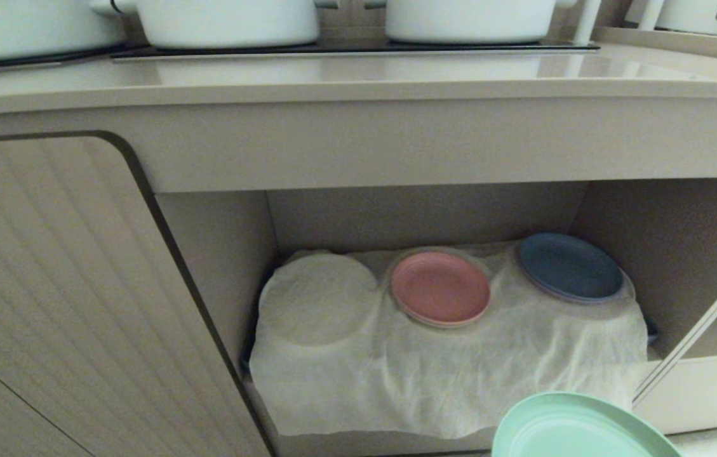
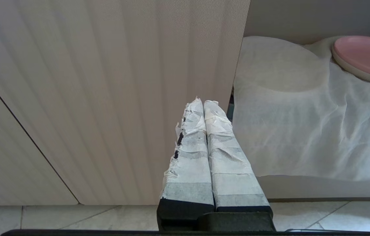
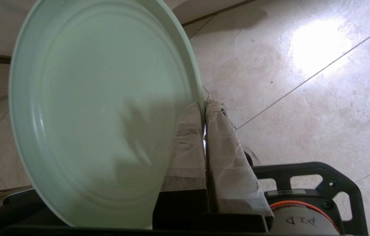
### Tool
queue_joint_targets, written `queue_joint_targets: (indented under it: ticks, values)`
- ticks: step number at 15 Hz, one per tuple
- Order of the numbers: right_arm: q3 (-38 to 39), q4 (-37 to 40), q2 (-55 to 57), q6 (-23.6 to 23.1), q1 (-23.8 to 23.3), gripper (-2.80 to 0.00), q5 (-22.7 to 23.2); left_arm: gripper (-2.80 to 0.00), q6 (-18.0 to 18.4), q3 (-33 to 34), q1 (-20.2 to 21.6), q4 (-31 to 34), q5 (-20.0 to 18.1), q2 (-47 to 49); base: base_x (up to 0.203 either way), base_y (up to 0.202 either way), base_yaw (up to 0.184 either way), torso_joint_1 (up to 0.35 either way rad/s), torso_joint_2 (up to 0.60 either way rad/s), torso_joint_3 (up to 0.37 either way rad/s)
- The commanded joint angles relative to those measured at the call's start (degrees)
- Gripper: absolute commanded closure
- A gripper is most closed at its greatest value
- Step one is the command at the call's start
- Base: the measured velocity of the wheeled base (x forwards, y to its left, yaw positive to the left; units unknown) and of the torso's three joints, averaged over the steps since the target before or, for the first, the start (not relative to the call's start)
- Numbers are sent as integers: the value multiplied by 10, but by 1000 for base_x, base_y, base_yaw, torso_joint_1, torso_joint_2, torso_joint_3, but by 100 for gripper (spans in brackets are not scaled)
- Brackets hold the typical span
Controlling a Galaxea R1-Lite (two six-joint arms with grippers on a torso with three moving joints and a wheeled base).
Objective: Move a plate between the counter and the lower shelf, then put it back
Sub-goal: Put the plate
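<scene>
Right end effector point(image 3: 204, 106) pinches plate point(image 3: 99, 108) rim, unseen from head view.

Pale marbled floor tiles point(image 3: 302, 82) with thin grout lines catch a bright glare of light; a ribbed beige cupboard door point(image 1: 60, 285) stands left of the recess, white pots point(image 1: 225, 19) above

plate point(image 1: 577, 428) before lower shelf point(image 1: 447, 374), below counter point(image 1: 358, 82)

Pale mint-green plate point(image 1: 577, 428) at five o'clock; pink plate point(image 1: 440, 287) and dark blue plate point(image 1: 570, 266) on off-white cloth point(image 1: 434, 368); beige counter point(image 1: 358, 79); white pots point(image 1: 225, 22) at twelve; cream ribbed door point(image 1: 60, 285) at nine.
</scene>
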Motion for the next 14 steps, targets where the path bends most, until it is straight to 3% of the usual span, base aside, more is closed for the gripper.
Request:
queue_joint_targets:
  ticks: [1,6,14]
  values:
    - [1,8,-24,3,0,0,-1,0,0,0,0,0,0,0,0,0,0,0,0,0]
    - [5,26,-47,3,0,0,-1,0,0,0,0,0,0,0,0,0,0,0,0,0]
    - [5,83,-93,54,0,0,0,0,0,0,0,0,0,0,0,0,0,0,0,0]
